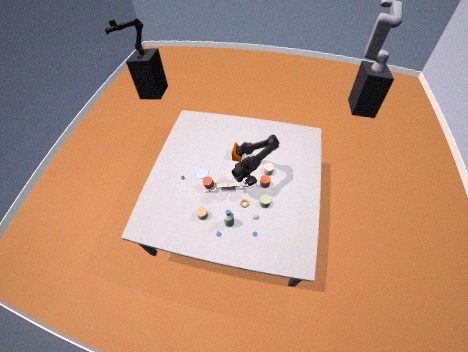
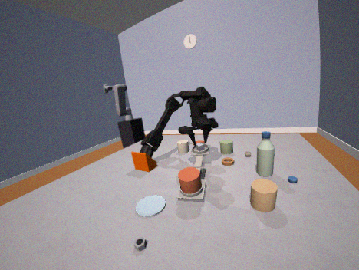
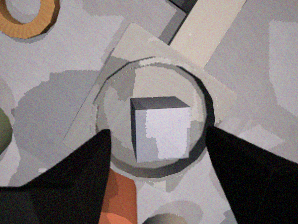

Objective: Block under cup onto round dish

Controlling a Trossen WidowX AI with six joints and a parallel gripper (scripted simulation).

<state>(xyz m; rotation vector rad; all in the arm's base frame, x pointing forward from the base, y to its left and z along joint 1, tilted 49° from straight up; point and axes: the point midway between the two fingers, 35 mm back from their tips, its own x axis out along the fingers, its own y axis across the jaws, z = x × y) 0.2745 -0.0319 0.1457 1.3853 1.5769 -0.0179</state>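
Note:
The balance (image 1: 227, 185) (image 2: 199, 161) (image 3: 206, 30) has a red cup (image 1: 208, 182) (image 2: 189, 180) upright on its end near the dish. Its other end has no cup; a pale grey block (image 3: 167, 134) lies uncovered inside the round rim there. My gripper (image 2: 200, 144) (image 3: 159, 135) is open and empty, pointing down at that end, with a fingertip on each side of the block in the wrist view. The other red cup (image 1: 265, 181) (image 3: 120, 195) stands on the table beyond that end, mostly hidden in the exterior view. The pale blue round dish (image 1: 202, 173) (image 2: 150, 205) has nothing on it.
A cream cup (image 1: 268, 168) (image 2: 182, 146) and a green cup (image 1: 265, 200) (image 2: 226, 146) flank the lifted-off red cup. An orange ring (image 3: 25, 31), a bottle (image 1: 229, 219) (image 2: 265, 157) and a tan cup (image 1: 201, 213) (image 2: 263, 195) stand along one side. A nut (image 2: 140, 244) lies past the dish.

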